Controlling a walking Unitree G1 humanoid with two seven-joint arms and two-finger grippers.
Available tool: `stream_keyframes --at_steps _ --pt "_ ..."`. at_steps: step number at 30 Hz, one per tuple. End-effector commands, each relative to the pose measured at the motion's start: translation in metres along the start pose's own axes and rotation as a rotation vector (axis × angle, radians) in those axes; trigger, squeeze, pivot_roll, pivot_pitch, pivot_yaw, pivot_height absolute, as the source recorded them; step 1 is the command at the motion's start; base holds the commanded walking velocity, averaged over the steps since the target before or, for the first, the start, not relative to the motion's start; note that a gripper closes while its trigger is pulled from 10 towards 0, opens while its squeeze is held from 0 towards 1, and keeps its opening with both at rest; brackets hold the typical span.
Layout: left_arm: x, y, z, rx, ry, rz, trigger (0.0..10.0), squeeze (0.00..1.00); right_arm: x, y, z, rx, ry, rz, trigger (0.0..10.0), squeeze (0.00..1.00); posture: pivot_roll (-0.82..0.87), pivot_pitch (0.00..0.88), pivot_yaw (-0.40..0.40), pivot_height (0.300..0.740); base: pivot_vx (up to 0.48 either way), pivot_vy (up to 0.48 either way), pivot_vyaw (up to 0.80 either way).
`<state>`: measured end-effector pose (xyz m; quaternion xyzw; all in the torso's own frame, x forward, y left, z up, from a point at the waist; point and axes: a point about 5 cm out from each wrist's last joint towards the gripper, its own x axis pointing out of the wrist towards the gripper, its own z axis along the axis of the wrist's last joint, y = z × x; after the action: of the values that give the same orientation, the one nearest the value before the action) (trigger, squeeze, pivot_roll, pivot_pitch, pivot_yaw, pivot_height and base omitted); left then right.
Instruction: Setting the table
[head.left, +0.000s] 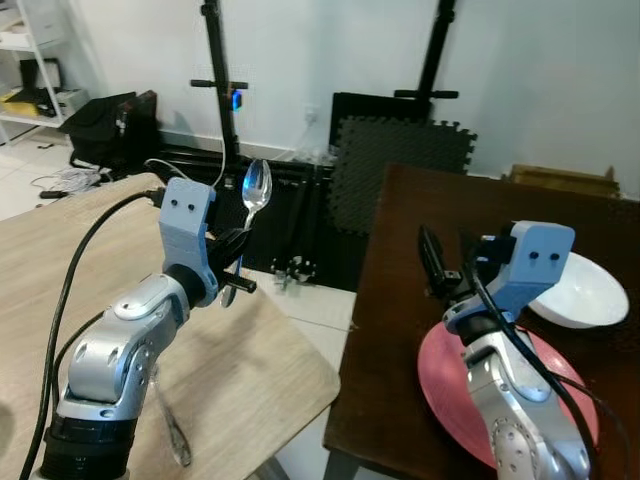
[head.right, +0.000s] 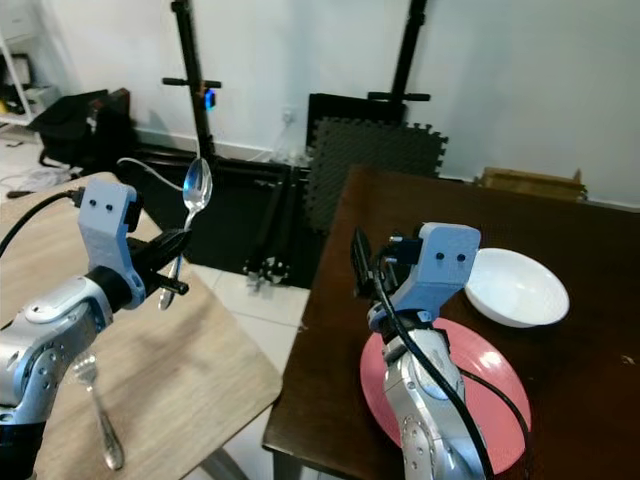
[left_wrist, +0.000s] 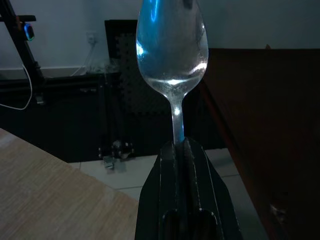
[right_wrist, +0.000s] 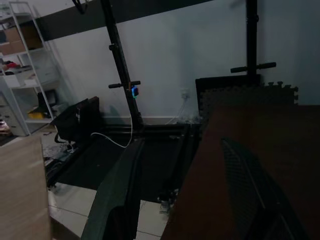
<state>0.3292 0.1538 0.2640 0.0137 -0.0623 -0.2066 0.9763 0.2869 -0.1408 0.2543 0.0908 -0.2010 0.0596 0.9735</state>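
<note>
No brand, label or writing can be read anywhere in view. The left gripper (head.left: 236, 262) is raised over the far edge of a light wood counter (head.left: 250, 370), its fingers (left_wrist: 182, 195) pressed together on the handle of a spoon (head.left: 256, 190), which stands upright with the bowl at the top and above the fingers. A fork (head.right: 98, 410) lies flat on the light counter beside the left arm, near the counter's near edge. The right gripper (head.left: 447, 265) hovers over a dark wood counter (head.left: 400, 300) with its fingers (right_wrist: 117, 195) spread and nothing between them. Under the right arm a pink plate (head.left: 445, 385) lies on the dark counter, and a white bowl (head.left: 580, 292) stands just beyond it, a small gap away from the plate's far rim. A strip of pale floor tiles (head.left: 315, 315) runs between the two counters. Behind them the wall is white, with two black stands (head.left: 215, 90) rising before it, a small blue light on one, and dark foam mats (head.left: 395, 165) leaning at the base. A black bag (head.left: 100, 130) sits on the floor to the left, next to a white shelf (head.left: 30, 70) holding assorted items.
</note>
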Motion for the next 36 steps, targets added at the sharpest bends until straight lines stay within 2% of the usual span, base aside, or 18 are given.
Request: stream_keyframes --at_steps 1,8,10,23,36 --pt "-0.0042 0.0022 -0.0013 0.015 -0.004 -0.001 10.0 0.0 -0.0012 0.0032 -0.0036 0.001 0.013 0.014 10.0 0.0 0.07 0.095 0.026 0.74 0.0 0.0 0.0" --pt "-0.0033 0.002 -0.0025 0.018 -0.004 -0.007 10.0 0.0 -0.0014 0.0031 -0.0044 0.003 0.017 0.014 10.0 0.0 0.07 0.095 0.026 0.74 0.0 0.0 0.0" --pt "-0.0027 0.0013 -0.0027 0.025 -0.003 -0.012 10.0 0.0 -0.0013 0.003 -0.0046 0.005 0.018 0.013 10.0 0.0 0.07 0.092 0.026 0.74 0.0 -0.472 -0.41" --pt "0.0002 -0.0012 -0.0043 0.015 -0.001 -0.027 10.0 0.0 -0.001 0.0021 -0.0045 0.009 0.019 0.01 10.0 0.0 0.06 0.094 0.029 0.74 0.0 -0.469 -0.8" --pt "0.0008 -0.0014 -0.0036 -0.008 -0.008 -0.022 10.0 0.0 -0.0008 0.0025 -0.0044 0.001 0.016 0.018 10.0 0.0 0.06 0.093 0.028 0.74 0.0 0.0 0.0"
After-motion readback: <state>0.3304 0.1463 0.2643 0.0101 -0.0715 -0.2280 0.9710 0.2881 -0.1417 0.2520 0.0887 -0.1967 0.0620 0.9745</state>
